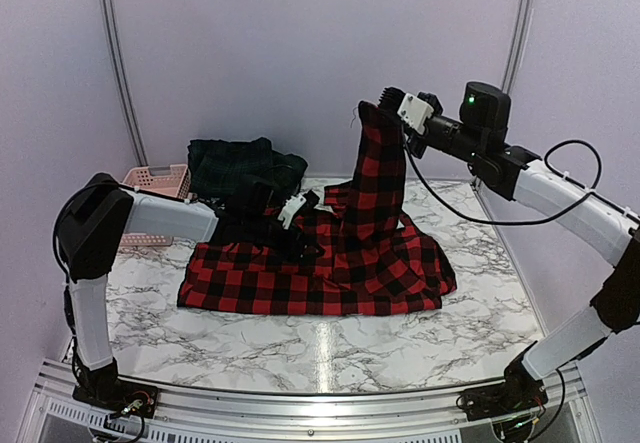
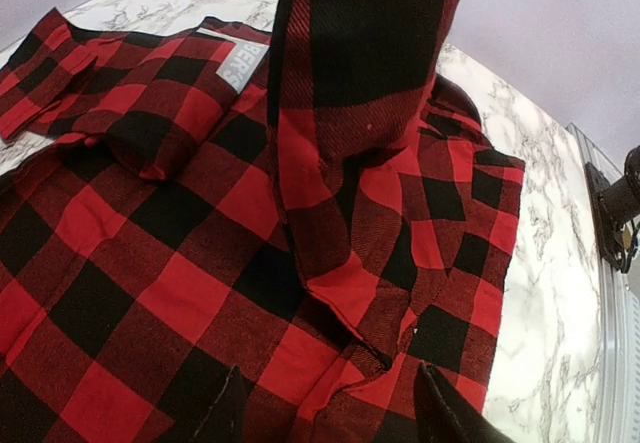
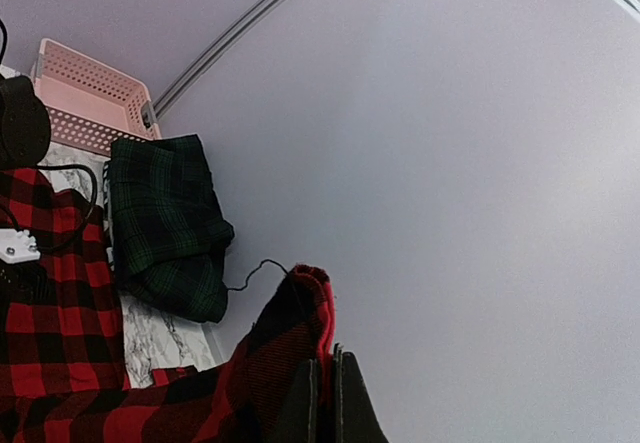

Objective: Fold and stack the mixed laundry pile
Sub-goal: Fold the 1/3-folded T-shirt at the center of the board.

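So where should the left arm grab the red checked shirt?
Probably the raised fold of the red checked shirt just ahead of the left gripper, coming down from above. Elsewhere the cloth is rumpled too; that fold stands up enough to pinch, and the right gripper holds one end high.

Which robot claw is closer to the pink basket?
Left. The left gripper is low over the red-and-black checked shirt, a little to the right of the pink basket. The right gripper is high up, much farther right, pinching the shirt's raised end.
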You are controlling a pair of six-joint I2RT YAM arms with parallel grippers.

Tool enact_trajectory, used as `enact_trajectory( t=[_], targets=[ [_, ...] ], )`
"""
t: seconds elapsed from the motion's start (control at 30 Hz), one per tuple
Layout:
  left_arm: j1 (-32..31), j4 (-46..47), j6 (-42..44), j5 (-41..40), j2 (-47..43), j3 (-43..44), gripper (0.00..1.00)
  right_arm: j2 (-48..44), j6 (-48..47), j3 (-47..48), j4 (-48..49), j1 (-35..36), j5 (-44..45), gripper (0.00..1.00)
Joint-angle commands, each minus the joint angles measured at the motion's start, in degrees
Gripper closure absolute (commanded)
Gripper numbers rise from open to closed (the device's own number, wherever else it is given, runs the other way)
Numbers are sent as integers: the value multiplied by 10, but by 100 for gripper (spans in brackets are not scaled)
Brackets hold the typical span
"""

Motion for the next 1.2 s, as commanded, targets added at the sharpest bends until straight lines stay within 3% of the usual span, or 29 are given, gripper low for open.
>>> enact_trajectory(
  t=[0.0,0.13,0.27,0.43,0.57,0.77,1.17],
  targets=[
    [-8,3,22,42,30,29,33,-22,4,7,26,-6,-7,100],
    [-23,12,6,27,50,42,26,-12,8,11,28,-6,-10,100],
    [-26,103,-93,31,59,35,23,9,14,30,21,-6,-5,100],
    [-52,156,-141,-45,82,48,2,22,20,36,38,-6,-8,100],
    [-58,199,-186,-100,106,59,1,32,22,46,37,-6,-16,100],
    [-65,199,-169,-143,147,102,1,40,17,57,30,-6,-19,100],
    [-64,46,-154,-329,202,188,1,43,-2,68,5,-6,-16,100]
  ],
)
